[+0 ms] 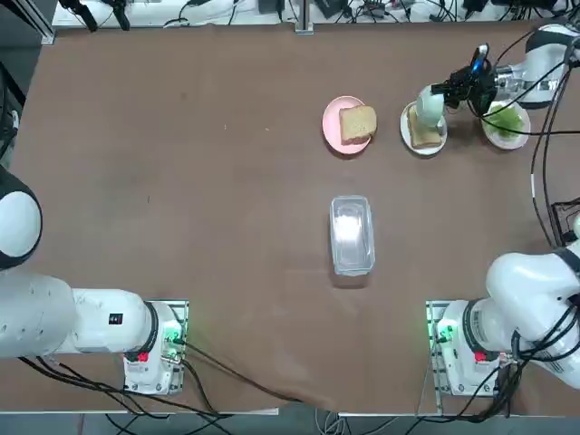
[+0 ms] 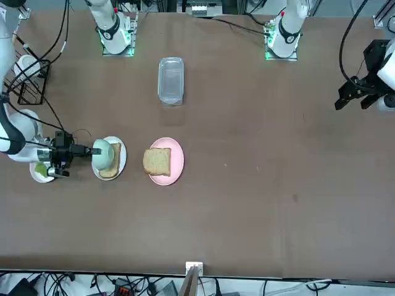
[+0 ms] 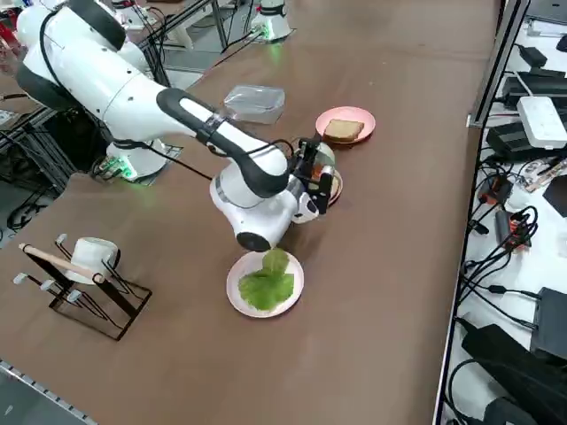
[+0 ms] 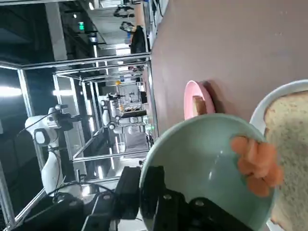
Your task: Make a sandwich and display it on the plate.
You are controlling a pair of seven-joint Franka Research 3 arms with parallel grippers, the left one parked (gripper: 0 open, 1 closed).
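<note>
My right gripper (image 1: 450,91) is at the far right of the table, shut on the rim of a pale green bowl (image 1: 430,104). The bowl is tipped on its side over a bread slice (image 1: 422,135) on a small white plate (image 1: 405,127). In the wrist view, orange-red bits (image 4: 257,162) lie in the tilted bowl (image 4: 207,159) close to the bread slice (image 4: 288,144). A second white plate (image 3: 239,297) beside it carries green lettuce (image 3: 267,282). No assembled sandwich is in view; another bread slice (image 1: 358,122) rests on the pink plate (image 1: 333,122).
A clear lidded container (image 1: 352,234) lies mid-table. A wire rack with a white mug (image 3: 89,257) stands near the table's right edge, behind the arm. Cables trail along the right side (image 1: 544,172).
</note>
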